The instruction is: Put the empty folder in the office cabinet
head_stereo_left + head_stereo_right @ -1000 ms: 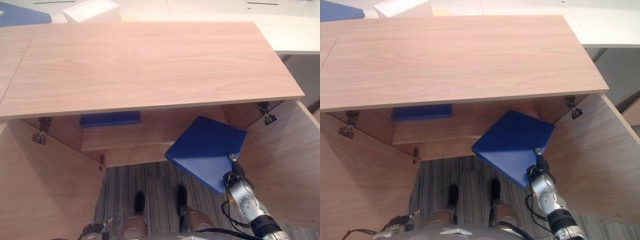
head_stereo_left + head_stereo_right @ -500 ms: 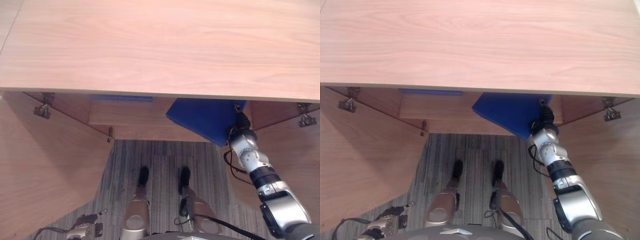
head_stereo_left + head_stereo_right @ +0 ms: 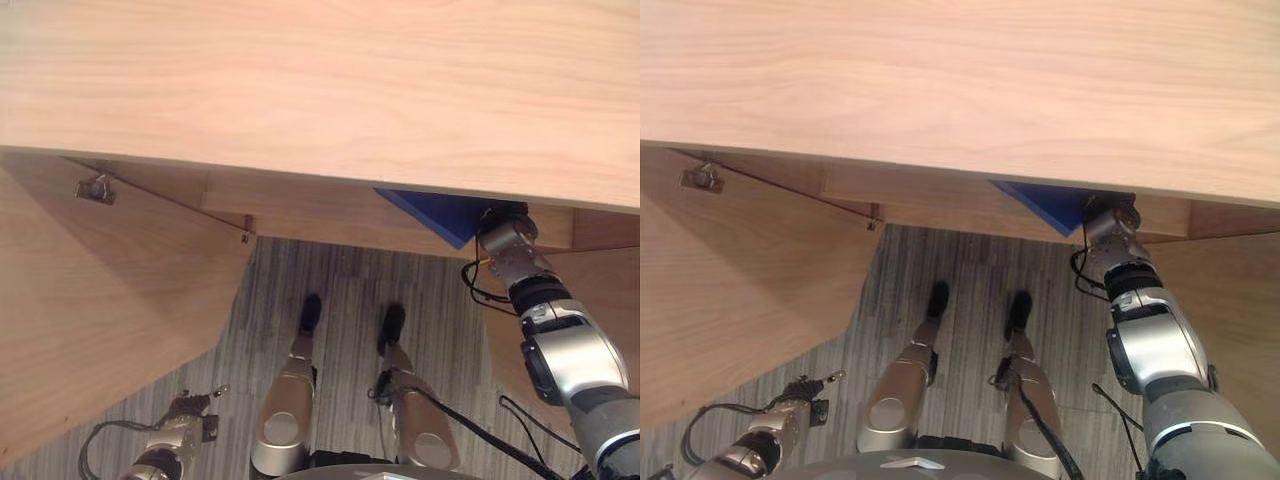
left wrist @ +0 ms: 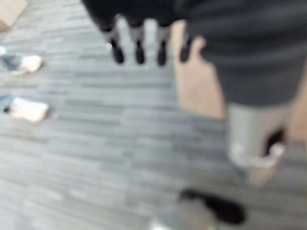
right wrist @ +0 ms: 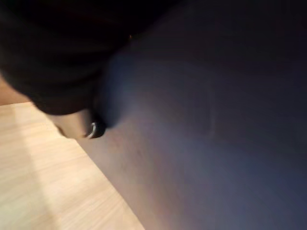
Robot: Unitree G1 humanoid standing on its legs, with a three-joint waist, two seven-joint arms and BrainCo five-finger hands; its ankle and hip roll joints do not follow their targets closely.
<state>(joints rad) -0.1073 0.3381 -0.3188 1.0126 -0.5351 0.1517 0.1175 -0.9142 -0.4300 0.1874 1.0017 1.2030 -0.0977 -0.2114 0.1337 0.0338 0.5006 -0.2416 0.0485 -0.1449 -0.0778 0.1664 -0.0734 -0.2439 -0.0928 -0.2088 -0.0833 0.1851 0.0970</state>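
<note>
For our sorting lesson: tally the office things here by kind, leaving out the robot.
Blue folder: 1
Wooden cabinet: 1
Total: 2

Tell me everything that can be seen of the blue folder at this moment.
The folder is plain dark blue, flat and stiff-looking, with a matte face. From the head views just one pointed corner pokes out below the cabinet top; the rest is hidden inside the cabinet. The right arm reaches in right beside that corner. In the right wrist view its broad blue face lies close against the right hand, over a light wood surface. The grip itself is hidden.
</note>
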